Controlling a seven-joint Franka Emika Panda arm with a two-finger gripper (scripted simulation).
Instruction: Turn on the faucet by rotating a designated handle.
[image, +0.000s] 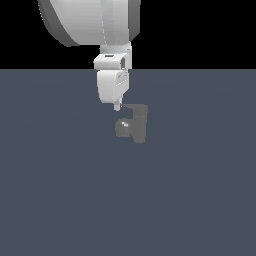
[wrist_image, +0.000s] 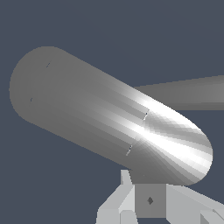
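One white arm (image: 90, 20) and one small grey faucet (image: 139, 125) are all that we see against a flat, slate-blue floor (image: 200, 200), which fills the lower part of the exterior view without seam, edge or marking; above its straight horizon the room is plain black. The floor carries no visible texture, and we cannot find any corner or border of it in either view.

We place the faucet near the middle of the visible floor, standing as an upright dull-grey cylinder. Its rounded bulbous spout (image: 123, 127) projects toward the exterior view's left, low on the body. The handle (image: 132, 107), a thin grey blade, leaves the top of the body toward the exterior view's left.

The arm descends from the upper edge, and its pincer (image: 118, 106) hangs with its tip at the free end of the handle, just beside it; we cannot tell whether they touch. We also cannot tell whether the pincer is released or clenched, since its fingers merge into one pale shape here.

In the wrist view a large grey cylinder, the faucet (wrist_image: 100, 118), lies obliquely across the frame with a bright highlight near one rounded end. A flat grey bar, the handle (wrist_image: 192, 92), runs behind it. Pale parts of the pincer (wrist_image: 148, 203) show at the edge of this view.
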